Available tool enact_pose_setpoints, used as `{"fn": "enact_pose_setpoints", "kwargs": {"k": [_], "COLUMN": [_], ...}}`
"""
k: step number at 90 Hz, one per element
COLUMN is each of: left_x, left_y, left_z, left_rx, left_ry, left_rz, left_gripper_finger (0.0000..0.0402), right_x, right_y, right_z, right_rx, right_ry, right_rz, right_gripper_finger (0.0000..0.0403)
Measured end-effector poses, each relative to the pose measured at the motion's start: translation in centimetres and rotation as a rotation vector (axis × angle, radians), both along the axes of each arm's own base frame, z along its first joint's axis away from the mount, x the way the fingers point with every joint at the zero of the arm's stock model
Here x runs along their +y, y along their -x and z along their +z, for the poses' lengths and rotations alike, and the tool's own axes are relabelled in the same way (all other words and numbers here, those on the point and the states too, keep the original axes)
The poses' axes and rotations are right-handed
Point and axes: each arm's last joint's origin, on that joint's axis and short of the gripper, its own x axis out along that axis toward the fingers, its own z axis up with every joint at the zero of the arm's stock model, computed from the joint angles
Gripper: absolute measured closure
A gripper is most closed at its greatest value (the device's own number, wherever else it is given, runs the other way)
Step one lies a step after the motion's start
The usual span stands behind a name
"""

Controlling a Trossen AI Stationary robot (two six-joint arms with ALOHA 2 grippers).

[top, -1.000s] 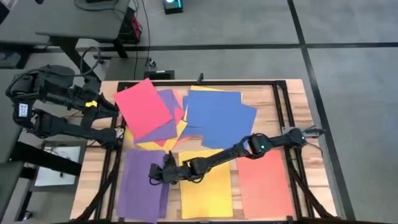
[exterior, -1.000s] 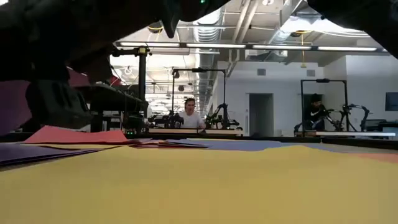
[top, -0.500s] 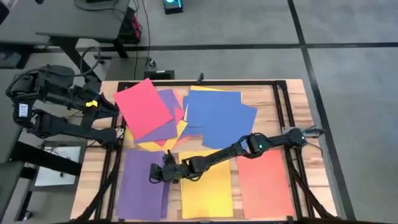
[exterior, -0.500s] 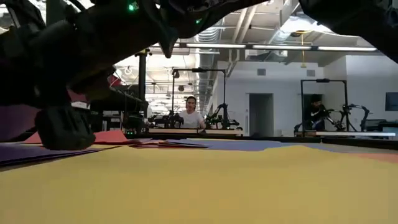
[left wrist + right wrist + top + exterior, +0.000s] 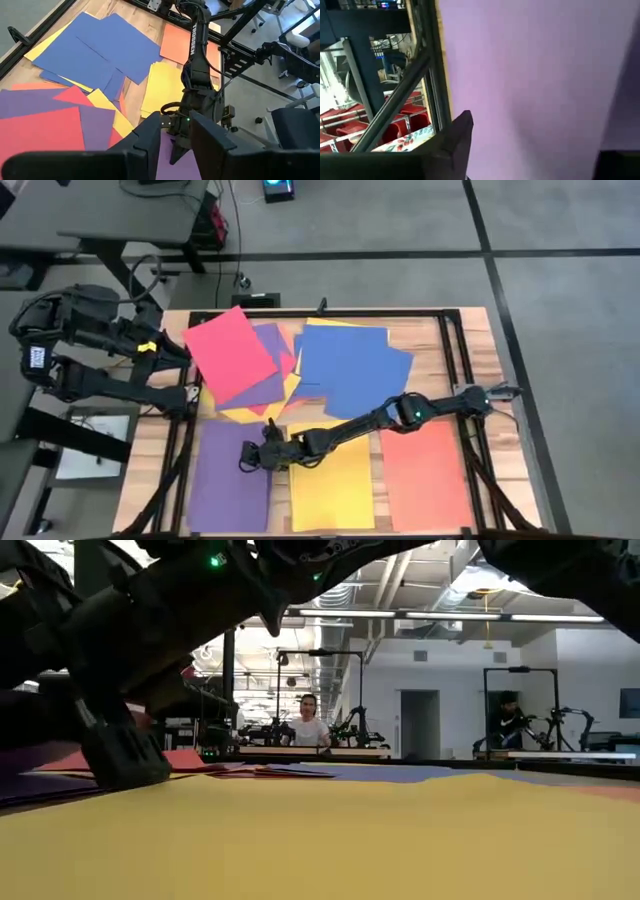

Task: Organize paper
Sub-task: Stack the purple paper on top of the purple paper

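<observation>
One purple sheet (image 5: 230, 478) directly under right gripper (image 5: 248, 457).

On my table (image 5: 470, 330), a loose heap of paper sheets (image 5: 300, 365) overlaps across the upper middle of the high view. Three separate paper stacks (image 5: 330, 485) lie side by side along the lower edge. My right pincer (image 5: 247, 459) sits over the leftmost stack; my left pincer (image 5: 185, 350) is at the heap's left edge.

Three sorted paper piles—purple (image 5: 228, 480), yellow (image 5: 335, 485), orange (image 5: 425, 475)—plus one mixed heap (image 5: 300, 365); two arms.
</observation>
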Motion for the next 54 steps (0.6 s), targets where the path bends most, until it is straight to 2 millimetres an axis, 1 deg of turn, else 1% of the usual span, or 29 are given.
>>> {"fn": "enact_pose_setpoints", "kwargs": {"k": [10, 26, 36, 43, 54], "left_x": [0.0, 0.0, 0.0, 0.0, 0.0], "left_y": [0.0, 0.0, 0.0, 0.0, 0.0], "left_z": [0.0, 0.0, 0.0, 0.0, 0.0], "left_rx": [0.000, 0.001, 0.002, 0.002, 0.002], "left_ry": [0.005, 0.008, 0.009, 0.010, 0.010], "left_rz": [0.003, 0.003, 0.001, 0.001, 0.001], "left_gripper_finger": [0.0320, 0.0320, 0.0320, 0.0320, 0.0320], "right_x": [-0.2, -0.1, -0.2, -0.5, -0.9], "right_y": [0.0, 0.3, 0.4, 0.7, 1.4], "right_z": [-0.1, 0.0, 1.4, 2.6, 3.7], "right_rx": [0.006, 0.062, 0.118, 0.122, 0.202], "right_ry": [0.012, 0.055, 0.126, 0.152, 0.208], "right_rz": [0.000, 0.021, 0.058, 0.070, 0.098], "right_gripper_finger": [0.0257, 0.0269, 0.0275, 0.0276, 0.0276]}}
